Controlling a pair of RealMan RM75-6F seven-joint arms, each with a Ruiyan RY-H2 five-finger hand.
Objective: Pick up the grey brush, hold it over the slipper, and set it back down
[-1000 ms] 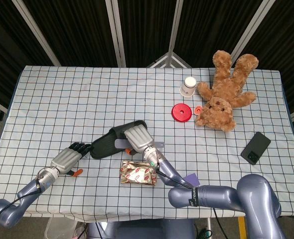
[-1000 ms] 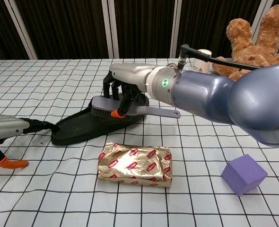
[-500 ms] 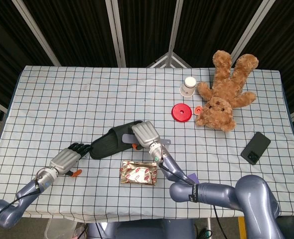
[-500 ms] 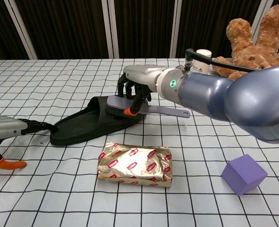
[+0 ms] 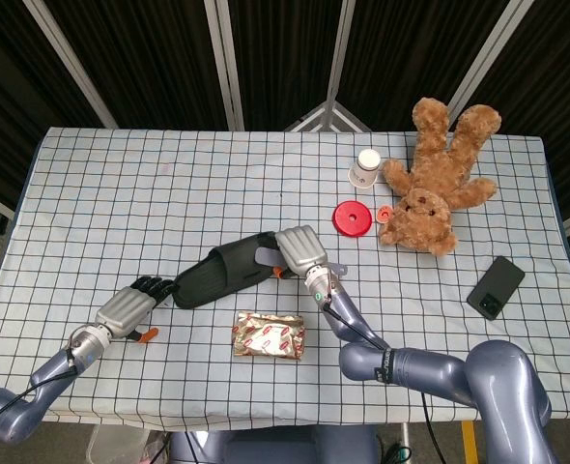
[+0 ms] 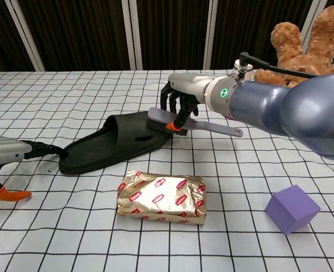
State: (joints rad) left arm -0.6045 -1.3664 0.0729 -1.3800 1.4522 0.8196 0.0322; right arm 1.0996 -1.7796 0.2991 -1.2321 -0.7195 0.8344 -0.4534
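Grey brush (image 6: 166,118) on the move, and the right hand (image 6: 181,103) has carried it a short way along the slipper (image 6: 113,141) since a second ago! Back then it hung over the middle of the sole; now it sits above the toe end, its handle jutting out toward the bear's side over bare checked table (image 6: 71,238). Fingers are curled down over the brush back with an orange-tipped thumb tucked beneath the bristles, so the hold is firm and the brush is off the cloth. From the head view the right hand (image 5: 299,249) has slid toward the red disc (image 5: 352,218), away from the foil packet (image 5: 268,335). That reads to me as the brush still being carried and the set-down yet to start, with open cloth beyond the toe as the likely landing spot. Left hand (image 5: 135,304) hasn't budged: low at the heel, dark fingers spread apart, touching the heel at most, holding nothing. Slipper itself stays put.
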